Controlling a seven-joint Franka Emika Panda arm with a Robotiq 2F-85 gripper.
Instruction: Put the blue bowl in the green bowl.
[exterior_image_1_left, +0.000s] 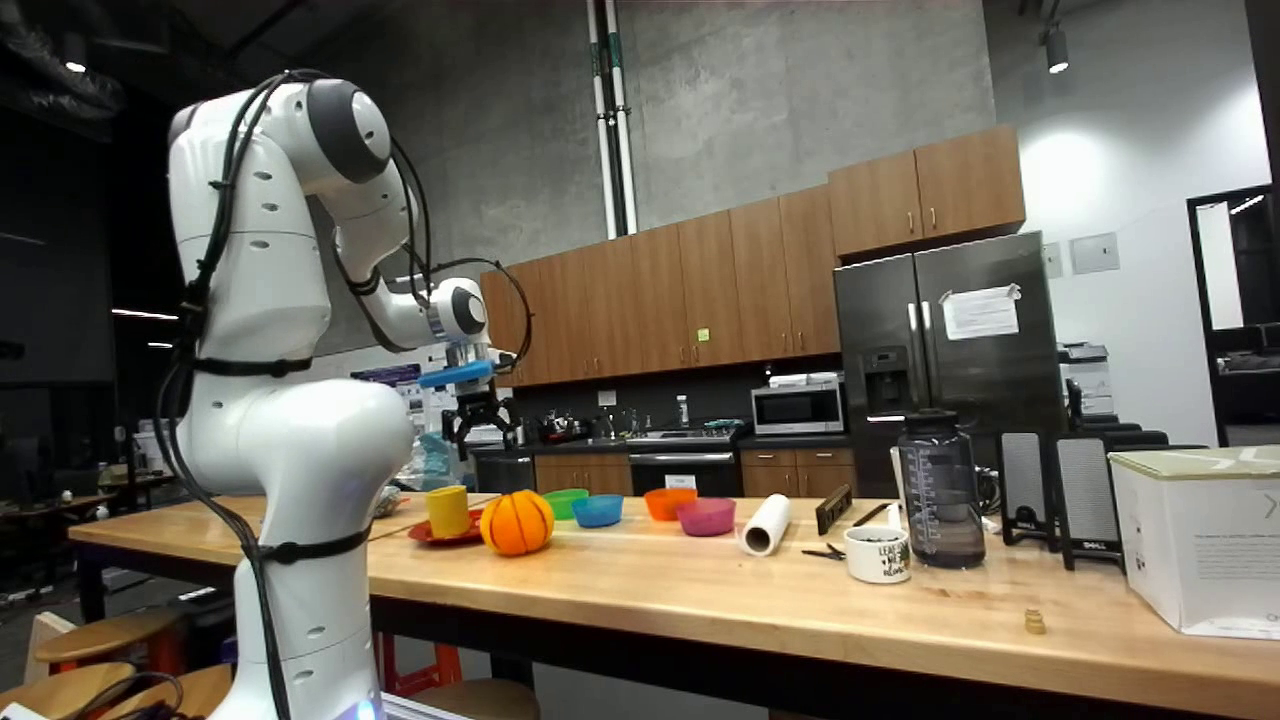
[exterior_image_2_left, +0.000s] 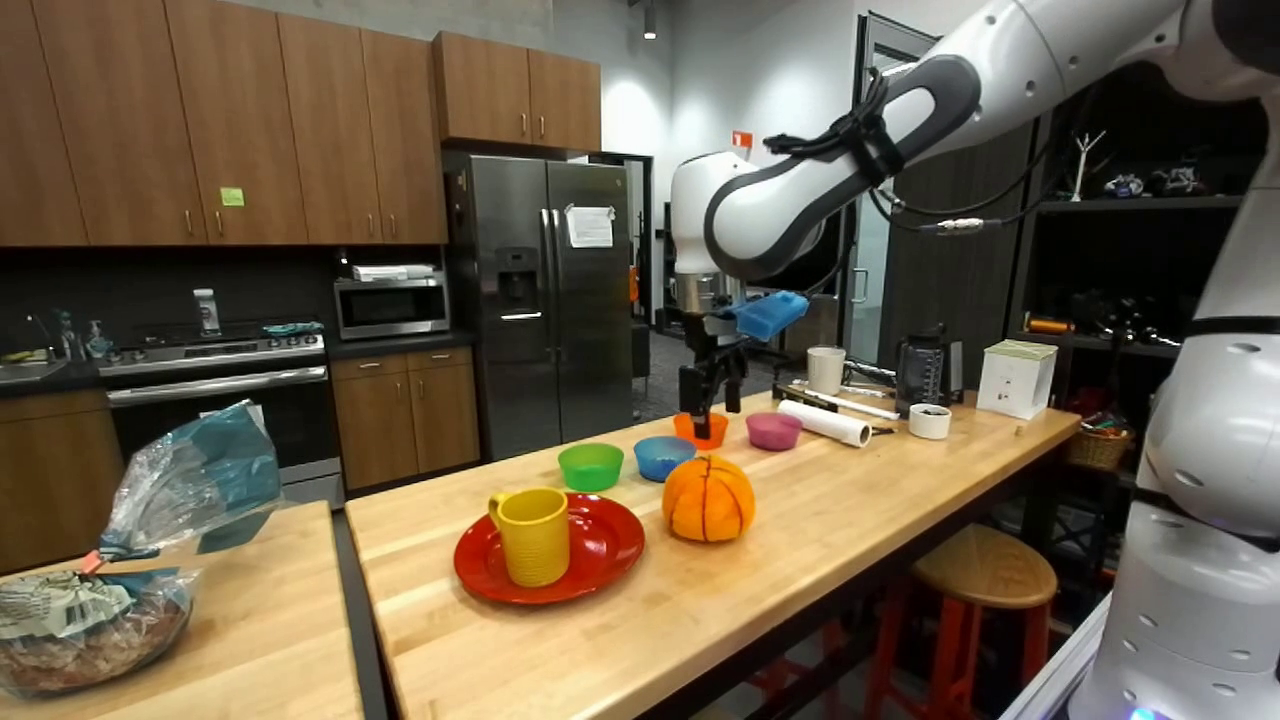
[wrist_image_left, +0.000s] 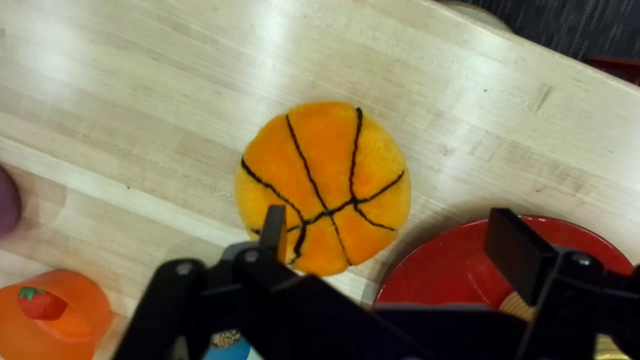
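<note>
The blue bowl (exterior_image_1_left: 598, 512) stands on the wooden table beside the green bowl (exterior_image_1_left: 566, 502). They are also side by side, apart, in an exterior view, the blue bowl (exterior_image_2_left: 664, 460) nearer the orange ball and the green bowl (exterior_image_2_left: 591, 468) behind the red plate. In the wrist view only a bit of the blue bowl (wrist_image_left: 230, 352) shows at the bottom edge, with something grainy and brown in it; the green bowl is hidden there. My gripper (wrist_image_left: 390, 225) is open and empty, above the table. It hangs in both exterior views (exterior_image_1_left: 487, 445) (exterior_image_2_left: 718, 415).
An orange basketball-like ball (wrist_image_left: 325, 185) lies below the gripper. A red plate (exterior_image_2_left: 480, 575) holds a yellow mug (exterior_image_2_left: 538, 545). An orange bowl (wrist_image_left: 75, 320) holds a small red strawberry-like thing. A pink bowl (exterior_image_2_left: 774, 430) and a white roll (exterior_image_2_left: 826, 422) stand farther along.
</note>
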